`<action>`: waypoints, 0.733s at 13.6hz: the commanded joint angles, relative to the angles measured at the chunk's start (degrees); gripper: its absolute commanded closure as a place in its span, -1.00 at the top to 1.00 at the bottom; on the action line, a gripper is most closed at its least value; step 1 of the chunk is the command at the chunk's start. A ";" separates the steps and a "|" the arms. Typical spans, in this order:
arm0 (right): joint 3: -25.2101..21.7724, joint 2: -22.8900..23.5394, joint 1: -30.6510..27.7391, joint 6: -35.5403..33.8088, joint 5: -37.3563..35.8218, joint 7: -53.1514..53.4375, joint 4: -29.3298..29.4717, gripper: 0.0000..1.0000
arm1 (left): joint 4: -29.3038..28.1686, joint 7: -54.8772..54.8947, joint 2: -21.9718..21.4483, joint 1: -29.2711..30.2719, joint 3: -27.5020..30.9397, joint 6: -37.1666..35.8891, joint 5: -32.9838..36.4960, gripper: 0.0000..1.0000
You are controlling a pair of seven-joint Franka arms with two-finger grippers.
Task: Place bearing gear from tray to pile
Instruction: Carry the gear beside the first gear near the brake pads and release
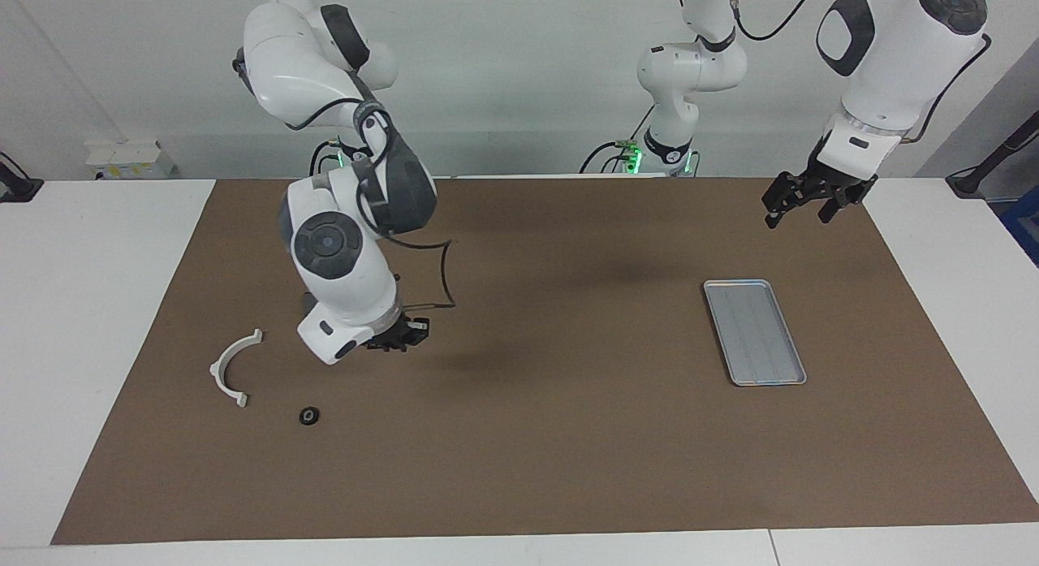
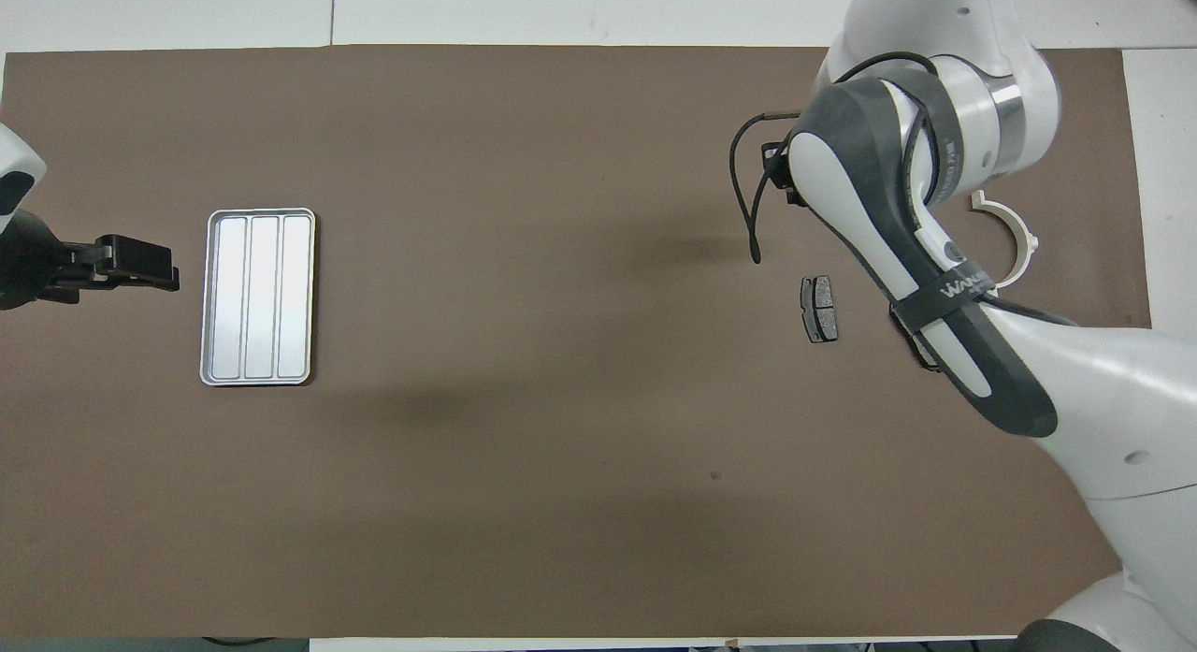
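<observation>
Left gripper point(image 1: 797, 208): waits in the air over the mat point(image 1: 568, 436) near the robots, fingers spread apart, nothing between them.
Tray point(image 1: 755, 332): flat silver-grey rectangle, rounded corners, lengthwise ridges; toward the left arm's end.
Right gripper point(image 1: 399, 339): low over the pile area, fingertips slightly apart; whether it carries anything cannot be told.
Brake pad point(image 2: 819, 308): small, dark grey, flat on the mat; the second is hidden under the right arm.
White bracket point(image 1: 233, 367): half-ring, partly covered from overhead.
Bearing gear point(image 1: 308, 416): small black ring with a pale centre, farthest from the robots, near the bracket.
</observation>
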 commanded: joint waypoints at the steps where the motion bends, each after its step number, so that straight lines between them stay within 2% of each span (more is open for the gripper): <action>1: -0.13 1.99 -2.29 3.29 0.36 -4.51 -0.96 -1.00 | 0.29 0.62 -0.46 0.55 -0.15 -0.75 -0.12 1.00; 5: -0.22 6.20 -3.44 7.17 -1.39 -6.45 -1.31 -1.00 | 0.20 0.62 -0.64 0.37 -0.24 -0.75 -0.12 1.00; 10: -0.22 8.85 -3.97 11.12 -1.75 -7.85 -1.66 -1.00 | 0.20 0.53 -0.64 0.02 -0.24 -0.75 -0.12 1.00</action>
